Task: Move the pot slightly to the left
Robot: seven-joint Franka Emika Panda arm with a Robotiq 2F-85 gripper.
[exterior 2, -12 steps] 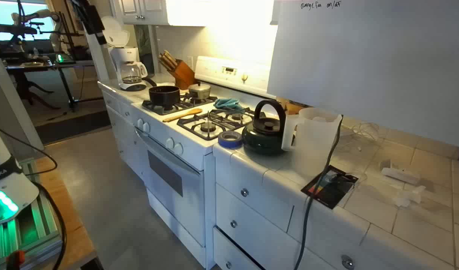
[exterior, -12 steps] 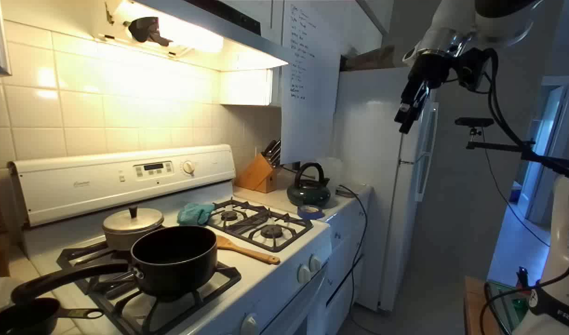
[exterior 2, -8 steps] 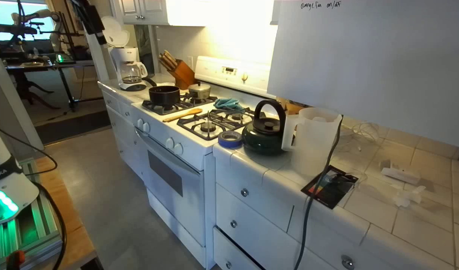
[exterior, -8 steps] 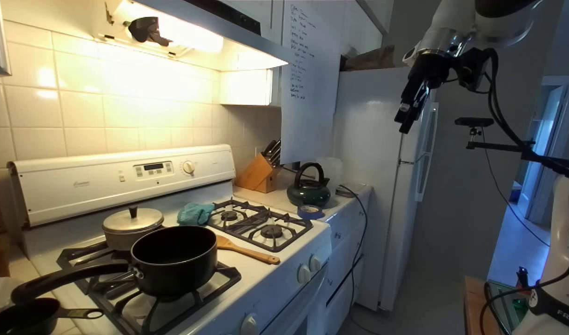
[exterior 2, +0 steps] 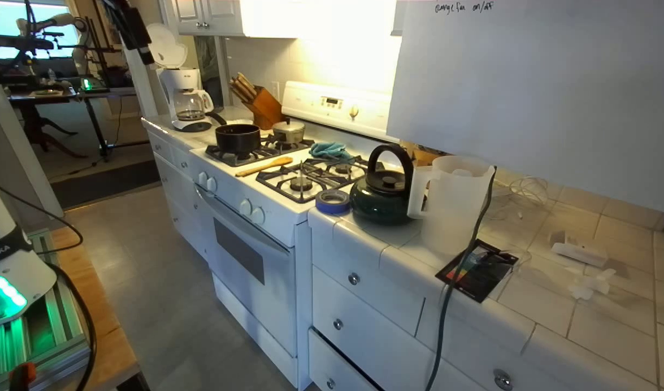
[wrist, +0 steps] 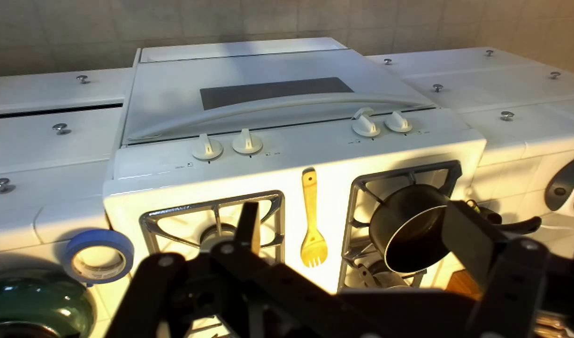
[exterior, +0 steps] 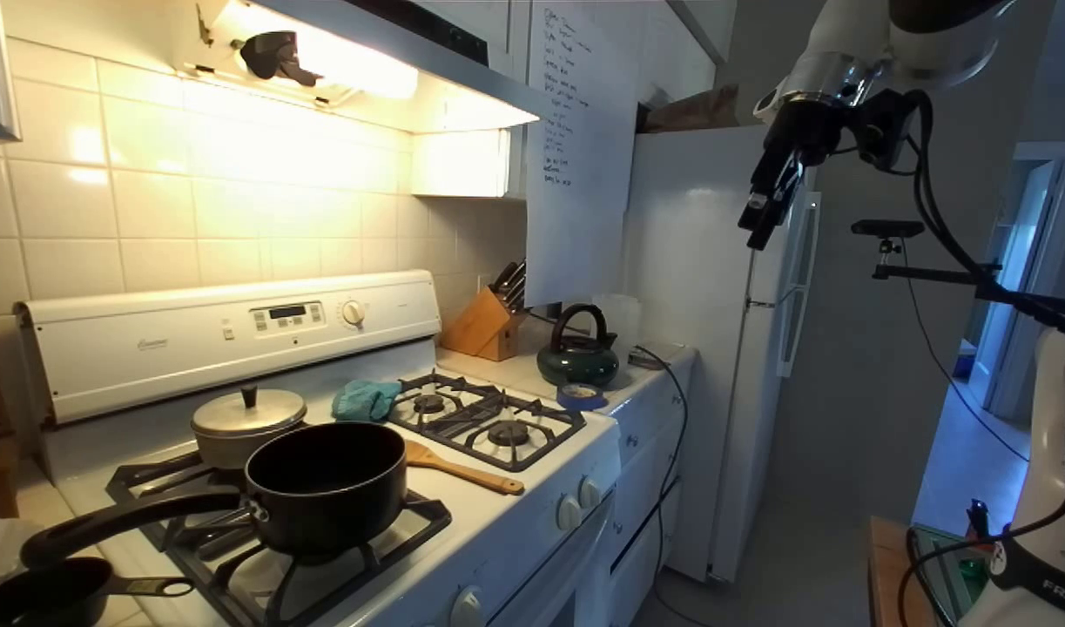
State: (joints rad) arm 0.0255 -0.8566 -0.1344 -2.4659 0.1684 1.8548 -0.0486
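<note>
The black pot (exterior: 323, 514) sits upright on the front burner grate, and it also shows in an exterior view (exterior 2: 238, 141) and in the wrist view (wrist: 394, 211). Its long black handle (exterior: 131, 522) points away from the kettle side, over the counter with the measuring cup. My gripper (exterior: 752, 233) hangs high in the air, well apart from the stove and the pot. In the wrist view the gripper (wrist: 355, 225) has its two fingers wide apart with nothing between them. The right finger covers part of the pot's rim and handle there.
A lidded cream pot (exterior: 249, 435) stands close behind the pot. A wooden fork (exterior: 467, 470) and a teal cloth (exterior: 367, 401) lie beside it. A black measuring cup (exterior: 49, 592) is under the handle's end. A dark kettle (exterior 2: 383, 195) and blue tape (exterior 2: 333, 201) stand on the counter.
</note>
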